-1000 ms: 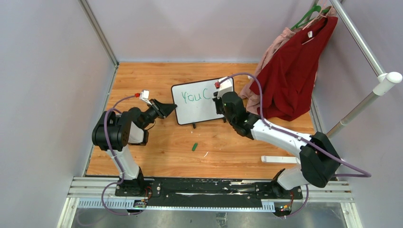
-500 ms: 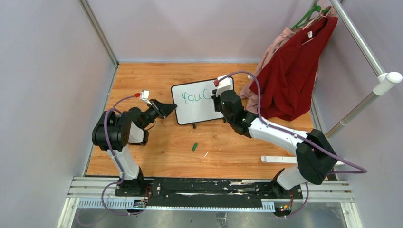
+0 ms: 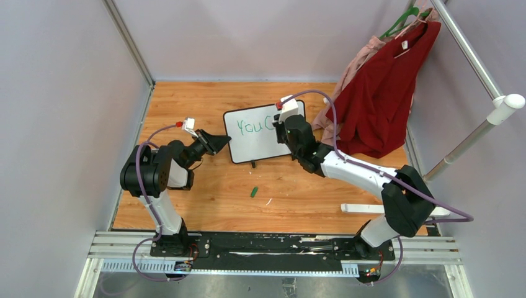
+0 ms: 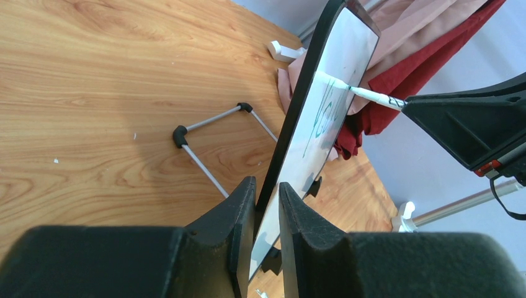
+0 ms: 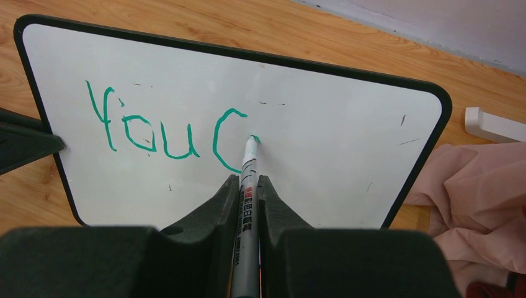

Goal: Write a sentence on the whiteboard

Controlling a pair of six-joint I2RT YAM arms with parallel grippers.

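A: What is changed against a second back?
B: The right arm is swung toward 10 o'clock in the top view. The right gripper [image 5: 248, 181] is carried left over the whiteboard [image 3: 248, 148], fingers clamped on the marker [image 5: 249, 162]. The tip is set on the white at 3 o'clock of the C, where a small green tick is begun. The sentence [image 5: 162, 133] reads "You C", so the next letter is judged started, with most still owed.
A: Left side?
B: Nothing is shifted. The left gripper [image 4: 267, 186] is closed on the board's 9 o'clock edge, and the board is propped at 12 o'clock of the table [image 3: 186, 105] middle.
A: Room?
B: Bare wood is left at 9 and 6 o'clock. The red garment [image 3: 384, 99] is crowded in at the board's 3 o'clock. White is left open from the tip toward 3 o'clock up to the frame, and the band at 6 o'clock is unwritten. A green cap [image 3: 254, 192] is seen at 6 o'clock, well apart
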